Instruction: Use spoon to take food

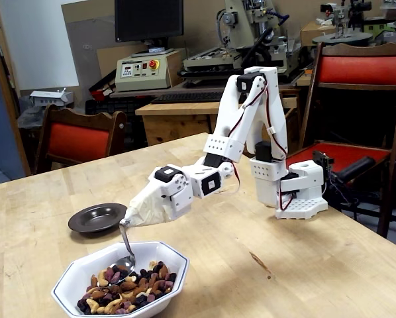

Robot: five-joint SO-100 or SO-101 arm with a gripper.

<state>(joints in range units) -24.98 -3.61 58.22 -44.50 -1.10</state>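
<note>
Step in hand: the scoop. The end effector [126,221] is wrapped in beige tape together with the upper end of the spoon [124,250], so its fingers are hidden; whether they stand apart or pressed together cannot be told, though the spoon is plainly bound to it. The spoon hangs down and slightly forward from the end effector, and its bowl rests at the top of the food [126,288], appearing to touch or just enter the pile. Some food is visible in the spoon bowl.

The food, a mix of tan nuts and dark pieces, lies directly below the end effector in a white bowl [173,263] near the front edge of the surface [264,258]. A dark empty dish [97,217] sits just behind and to the left of the end effector in the fixed view, close to the bowl.

Judgement: the next move calls for pushing the spoon bowl deeper and sweeping it through the pile, then levelling it before lifting, since the pieces are loose and would roll off a tilted spoon. The dark dish is the probable place for the load.
</note>
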